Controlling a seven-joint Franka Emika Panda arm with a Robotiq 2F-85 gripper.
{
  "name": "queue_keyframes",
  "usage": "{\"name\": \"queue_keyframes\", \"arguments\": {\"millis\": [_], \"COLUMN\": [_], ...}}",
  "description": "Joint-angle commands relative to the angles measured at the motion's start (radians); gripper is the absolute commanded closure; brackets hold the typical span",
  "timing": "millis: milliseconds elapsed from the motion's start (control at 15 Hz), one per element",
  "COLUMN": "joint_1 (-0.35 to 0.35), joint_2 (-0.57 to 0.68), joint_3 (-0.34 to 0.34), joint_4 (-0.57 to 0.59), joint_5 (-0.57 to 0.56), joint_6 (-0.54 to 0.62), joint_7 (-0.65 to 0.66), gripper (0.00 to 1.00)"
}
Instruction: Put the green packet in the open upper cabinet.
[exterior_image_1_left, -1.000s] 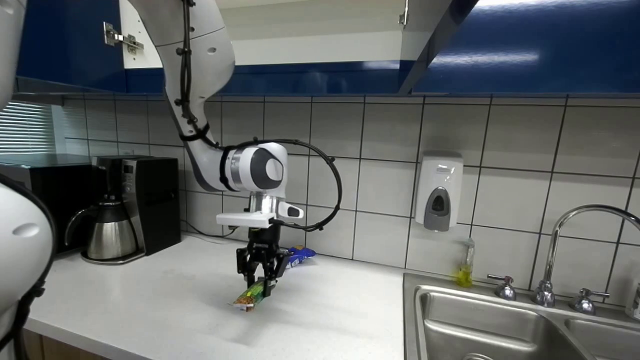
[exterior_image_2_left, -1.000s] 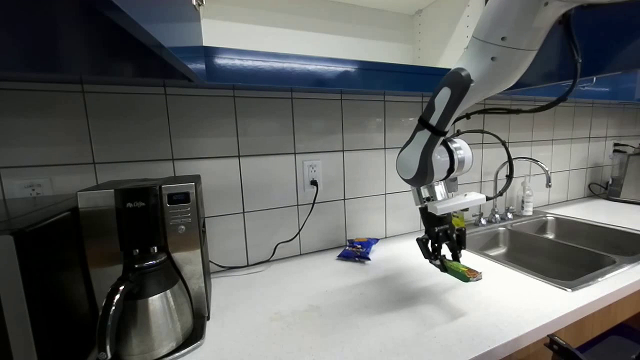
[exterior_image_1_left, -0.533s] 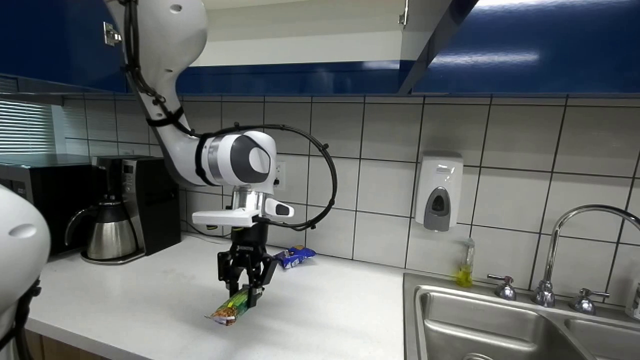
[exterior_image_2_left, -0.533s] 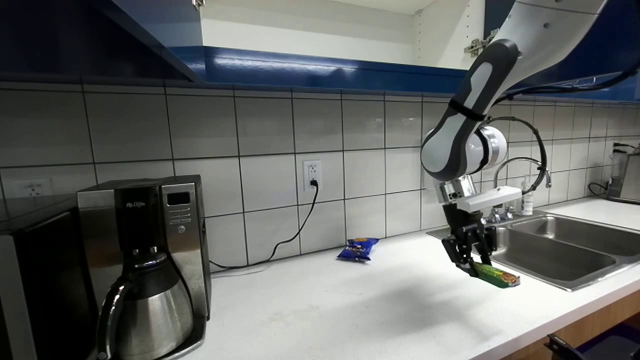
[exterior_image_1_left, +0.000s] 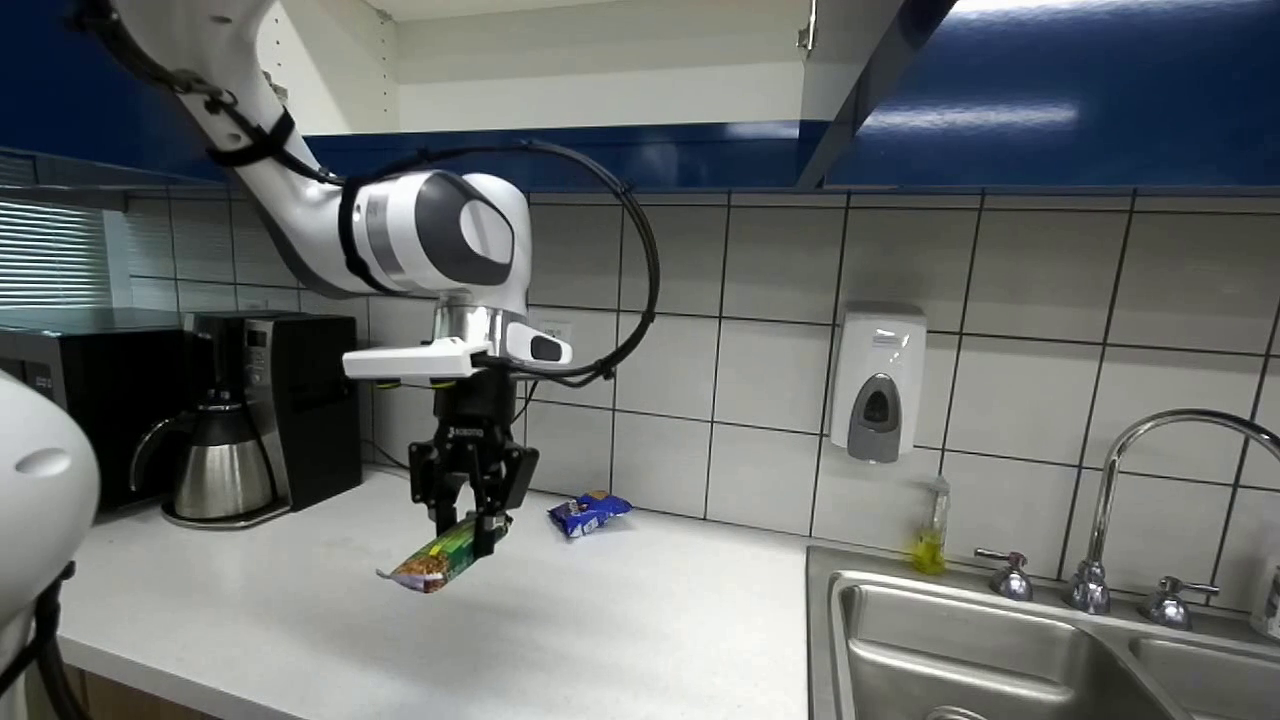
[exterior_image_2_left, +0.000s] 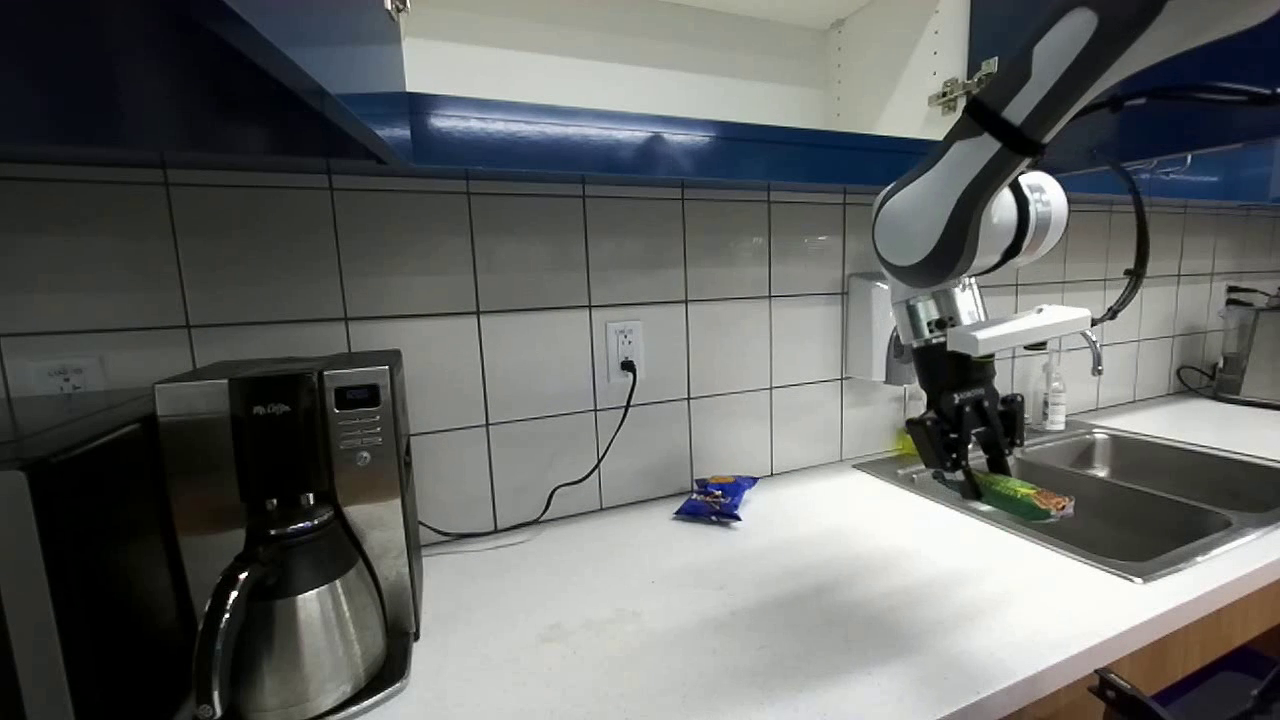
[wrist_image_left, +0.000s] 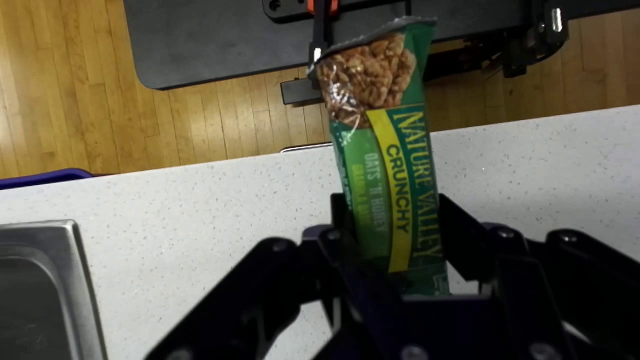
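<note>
The green packet (exterior_image_1_left: 432, 563) is a granola bar wrapper with a yellow stripe and a brown crumb picture at its end. It also shows in an exterior view (exterior_image_2_left: 1030, 497) and large in the wrist view (wrist_image_left: 380, 145). My gripper (exterior_image_1_left: 466, 532) is shut on one end of it, a finger on each long side; it also shows in an exterior view (exterior_image_2_left: 985, 482) and the wrist view (wrist_image_left: 390, 225). The packet sticks out toward the counter's front edge, held above the counter. The upper cabinet (exterior_image_1_left: 620, 155) stands open above, white inside; it also shows in an exterior view (exterior_image_2_left: 620, 135).
A blue packet (exterior_image_1_left: 588, 513) lies on the counter (exterior_image_1_left: 640, 640) by the tiled wall. A coffee maker (exterior_image_2_left: 362, 490) stands at one end, the sink (exterior_image_1_left: 825, 640) at the other. A soap dispenser (exterior_image_1_left: 880, 380) hangs on the wall. A blue cabinet door (exterior_image_1_left: 1060, 100) juts out beside the opening.
My gripper has risen from the counter with the green packet and moved toward the counter's front edge. The arm now covers less of the cabinet opening. The grip on the packet stays the same.
</note>
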Motion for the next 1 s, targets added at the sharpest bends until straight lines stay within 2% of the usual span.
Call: {"name": "queue_keyframes", "arguments": {"millis": [0,400,933], "joint_1": [-0.019,-0.014,-0.011], "joint_2": [-0.179,-0.348,-0.426], "joint_3": [0.033,0.058,0.079], "joint_4": [0.002,0.098,0.328], "joint_5": [0.038,0.083,0.107], "joint_6": [-0.128,-0.321,-0.518], "joint_7": [-0.010,-0.002,0.015], "gripper": [0.81,0.81,0.81]}}
